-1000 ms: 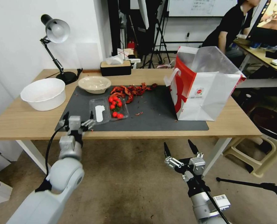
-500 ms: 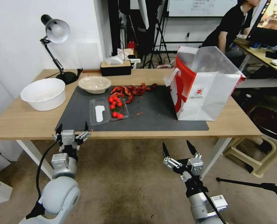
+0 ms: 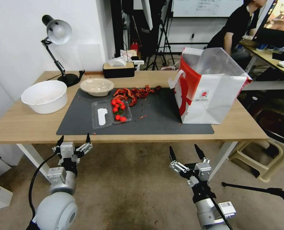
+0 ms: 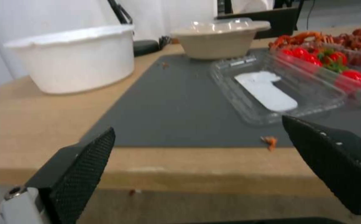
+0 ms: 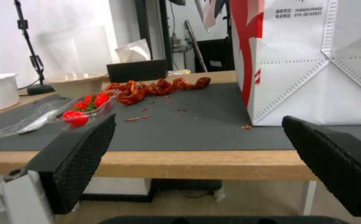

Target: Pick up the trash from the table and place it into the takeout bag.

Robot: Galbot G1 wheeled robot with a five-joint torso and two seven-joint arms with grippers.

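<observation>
The trash lies on the table's dark mat (image 3: pixel 167 118): a shallow beige bowl (image 3: pixel 97 86), a clear clamshell tray (image 3: pixel 103 116) with cherry tomatoes (image 3: pixel 118 108), and a pile of red shells (image 3: pixel 135 92). The takeout bag (image 3: pixel 212 95) stands open on the mat's right end. My left gripper (image 3: pixel 74 136) hangs open and empty just in front of the table's front edge (image 3: pixel 132 138), left of the tray. Slightly higher, in front of the table's right half, my right gripper (image 3: pixel 183 147) is open and empty. The left wrist view looks over the edge at the tray (image 4: pixel 272 93) and bowl (image 4: pixel 220 39). Bag (image 5: pixel 313 62) and shells (image 5: pixel 155 87) face the right wrist view.
A large white bowl (image 3: pixel 44 95) sits on the table's left end, a desk lamp (image 3: pixel 57 35) and a black tissue box (image 3: pixel 118 70) at the back. A plastic stool (image 3: pixel 269 150) and a tripod leg (image 3: pixel 260 190) are on the floor to the right.
My left arm has drawn back and down from over the table's front edge to just in front of it. The right gripper has hardly moved. Nothing on the table has shifted.
</observation>
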